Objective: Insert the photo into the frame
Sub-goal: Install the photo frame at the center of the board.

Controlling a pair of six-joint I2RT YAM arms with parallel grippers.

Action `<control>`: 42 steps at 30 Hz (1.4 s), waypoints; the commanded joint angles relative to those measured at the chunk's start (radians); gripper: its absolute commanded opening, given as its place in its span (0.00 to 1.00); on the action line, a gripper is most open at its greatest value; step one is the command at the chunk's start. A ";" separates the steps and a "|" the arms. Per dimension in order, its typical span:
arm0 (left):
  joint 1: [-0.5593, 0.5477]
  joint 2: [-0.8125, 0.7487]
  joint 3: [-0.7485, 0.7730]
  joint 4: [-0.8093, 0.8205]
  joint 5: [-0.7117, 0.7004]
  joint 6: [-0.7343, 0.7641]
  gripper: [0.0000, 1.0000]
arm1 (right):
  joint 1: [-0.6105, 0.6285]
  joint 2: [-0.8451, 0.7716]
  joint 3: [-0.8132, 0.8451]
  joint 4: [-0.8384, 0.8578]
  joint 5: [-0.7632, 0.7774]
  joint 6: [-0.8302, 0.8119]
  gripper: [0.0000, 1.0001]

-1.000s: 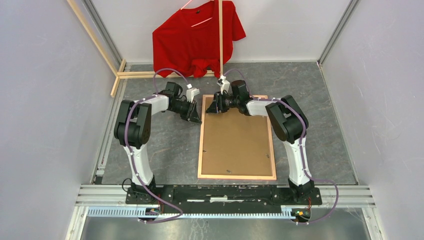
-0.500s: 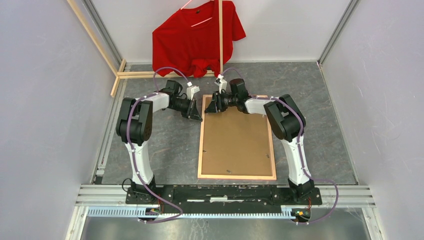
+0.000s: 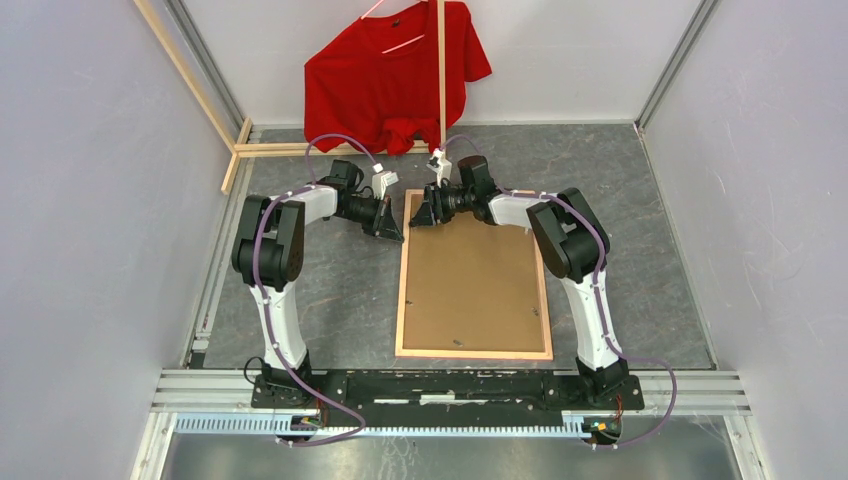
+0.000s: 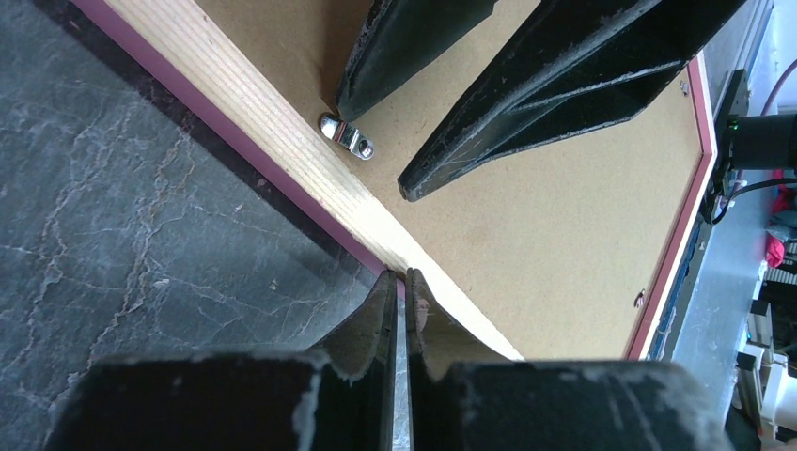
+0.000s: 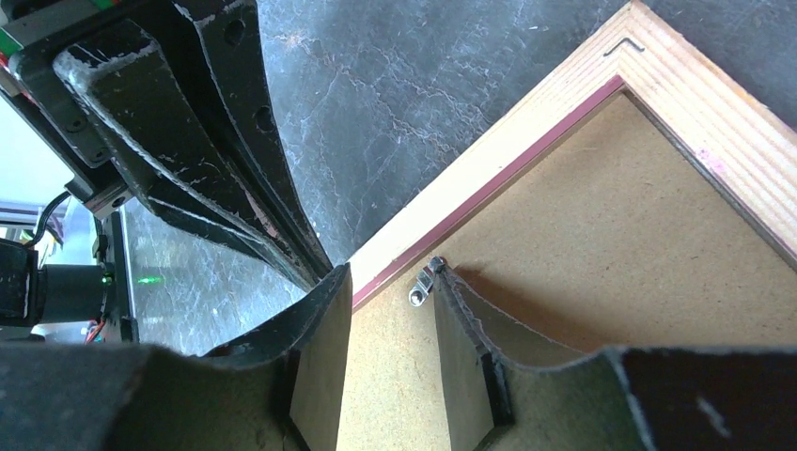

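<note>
The frame (image 3: 401,300) lies face down on the table with its pale wood back up and a pink inner edge. A brown backing board (image 3: 474,280) fills it. The photo is hidden. My left gripper (image 3: 392,232) is shut and empty, its tips (image 4: 398,274) at the frame's left rail (image 4: 273,122) near the far left corner. My right gripper (image 3: 420,215) is open over the board just inside that corner (image 5: 391,272). Its right fingertip touches a small metal clip (image 5: 423,285). The clip also shows in the left wrist view (image 4: 346,136).
A red shirt (image 3: 395,75) hangs on a wooden-stick rack (image 3: 441,70) at the back wall. Wooden sticks (image 3: 240,150) lie at the back left. Grey walls enclose the table on both sides. The arm bases stand on a metal rail (image 3: 450,385) at the near edge.
Both grippers have shifted slightly toward the frame's far left corner. The frame and board have not moved.
</note>
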 commanded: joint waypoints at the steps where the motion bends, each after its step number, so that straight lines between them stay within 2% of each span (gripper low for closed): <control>1: -0.013 0.025 0.000 0.020 -0.040 0.001 0.09 | 0.006 0.011 0.026 -0.045 -0.021 -0.037 0.43; 31: -0.028 0.017 -0.018 0.034 -0.068 0.019 0.06 | 0.043 0.053 0.069 -0.072 -0.099 -0.030 0.40; 42: -0.028 0.014 -0.023 0.034 -0.068 0.023 0.05 | 0.044 0.069 0.112 -0.134 -0.122 -0.064 0.40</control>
